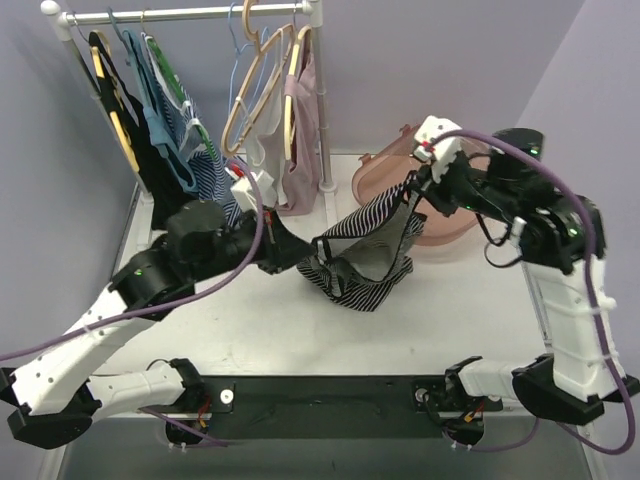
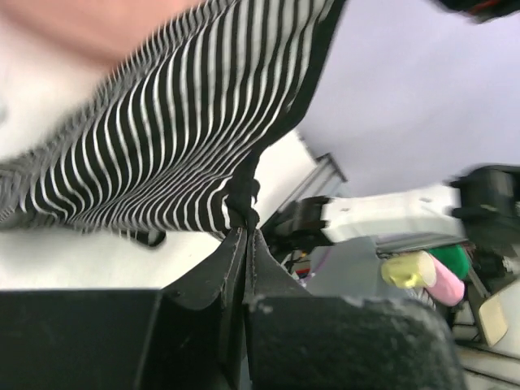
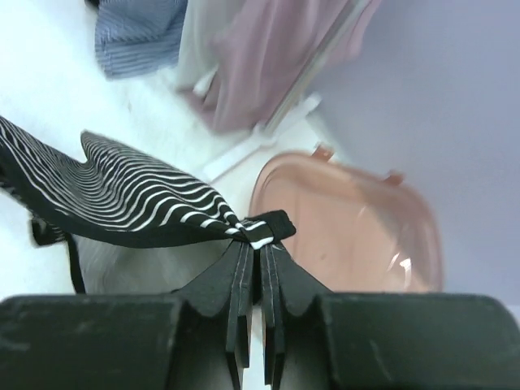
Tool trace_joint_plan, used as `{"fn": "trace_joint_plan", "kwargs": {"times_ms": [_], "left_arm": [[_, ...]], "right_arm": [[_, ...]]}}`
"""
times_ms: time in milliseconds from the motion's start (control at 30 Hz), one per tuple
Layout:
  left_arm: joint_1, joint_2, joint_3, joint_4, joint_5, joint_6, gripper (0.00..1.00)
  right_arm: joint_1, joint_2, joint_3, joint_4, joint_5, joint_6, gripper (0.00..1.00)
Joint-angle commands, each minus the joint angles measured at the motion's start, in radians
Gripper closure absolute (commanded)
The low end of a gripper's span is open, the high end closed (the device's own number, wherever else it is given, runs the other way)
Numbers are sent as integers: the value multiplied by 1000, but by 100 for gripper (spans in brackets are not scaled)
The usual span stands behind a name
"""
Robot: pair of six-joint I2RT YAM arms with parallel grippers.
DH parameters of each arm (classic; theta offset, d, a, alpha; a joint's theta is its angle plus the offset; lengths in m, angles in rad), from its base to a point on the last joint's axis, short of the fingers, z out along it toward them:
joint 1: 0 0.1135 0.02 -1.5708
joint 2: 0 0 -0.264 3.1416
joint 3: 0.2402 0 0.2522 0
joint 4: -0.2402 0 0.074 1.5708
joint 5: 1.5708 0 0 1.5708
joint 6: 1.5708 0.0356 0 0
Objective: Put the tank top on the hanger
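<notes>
Left fingers (image 2: 238,250) are pressed shut on the black trim of the top (image 1: 365,250), pinching a bunched seam. Right fingers (image 3: 248,258) are shut too, on a folded bit of striped edge and trim. Between the two grips the top hangs spread in front of the rail (image 1: 190,14), forward of its right post. Its grey inside is open to the overhead view and its lower fold sags toward the worktop (image 1: 250,330).

The step in hand looks to be laying the opened top down on the worktop. I take the hanger to be the thin pale-blue rod on the rail, just left of the tan hangers (image 1: 262,90). To do it well, both pinches need to hold firm and far enough apart that the opening is wide. It should not be so taut that the trim slips out. The arms should rise together so the sagging fold clears the worktop. They should then come forward, away from the rail, and lower together so the top lies flat on the worktop without snagging the hanging clothes.

Most of the hanger is lost among the tan ones, so its ends and tilt are unclear. Whether each grip holds neck or armhole cannot be told. Nor is it clear whether the lower fold touches the worktop. The left wrist view is blurred along its top, and neither wrist view shows the hanger.
</notes>
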Motion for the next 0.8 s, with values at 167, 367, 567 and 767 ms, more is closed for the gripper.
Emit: {"fn": "trace_joint_plan", "kwargs": {"times_ms": [167, 367, 567, 767], "left_arm": [[3, 60, 457, -3, 216, 167, 100], [3, 7, 343, 42, 196, 157, 100], [12, -108, -113, 198, 141, 62, 100], [92, -76, -478, 371, 120, -55, 100]], "right_arm": [[40, -92, 377, -23, 55, 161, 100], [-20, -172, 116, 40, 15, 284, 100], [-18, -172, -277, 113, 47, 311, 100], [-23, -117, -581, 198, 78, 236, 100]]}}
